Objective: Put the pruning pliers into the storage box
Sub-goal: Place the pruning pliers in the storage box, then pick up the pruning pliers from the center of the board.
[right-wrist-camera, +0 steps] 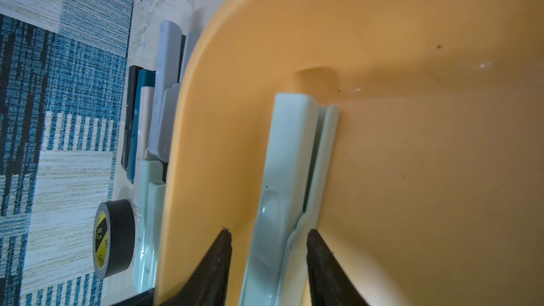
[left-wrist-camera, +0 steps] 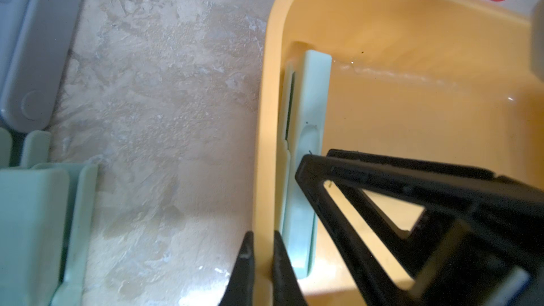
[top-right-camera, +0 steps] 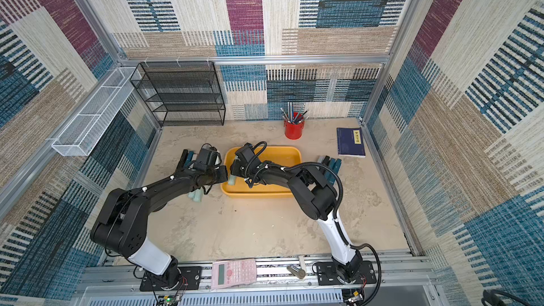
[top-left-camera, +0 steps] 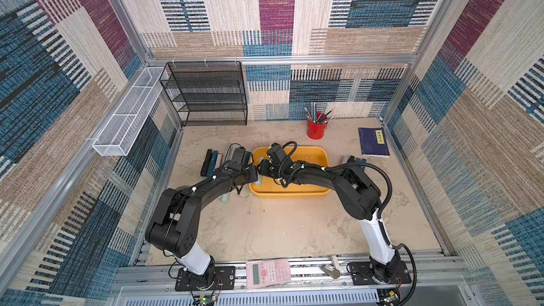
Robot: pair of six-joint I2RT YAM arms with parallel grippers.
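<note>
Nearest the lens, a pink calculator [top-left-camera: 268,273] lies on the front rail. Farther back on the counter [top-left-camera: 265,231] sits the storage box [top-left-camera: 294,193]. Both top views show pruning pliers [top-left-camera: 207,161] lined up just beside its left end and a second row [top-right-camera: 335,163] near its right end. A red cup [top-right-camera: 293,132] of pencils and a dark blue book [top-right-camera: 351,142] sit behind, apart from the box.

From my left wrist, my left fingers [left-wrist-camera: 244,269] are clamped on the box's wall, one outside and one inside. A mint green pair [left-wrist-camera: 315,98] lies inside the box, close along that wall.

From my right wrist, my right fingers [right-wrist-camera: 219,263] stand apart on either side of that mint green pair, which lies on the box floor. A clear gap shows on one side; on the other I cannot tell whether finger and plastic touch. Grey, black, teal, whitish and mint pieces lie outside the wall, with a roll of black tape [right-wrist-camera: 114,239] just beside them.
</note>
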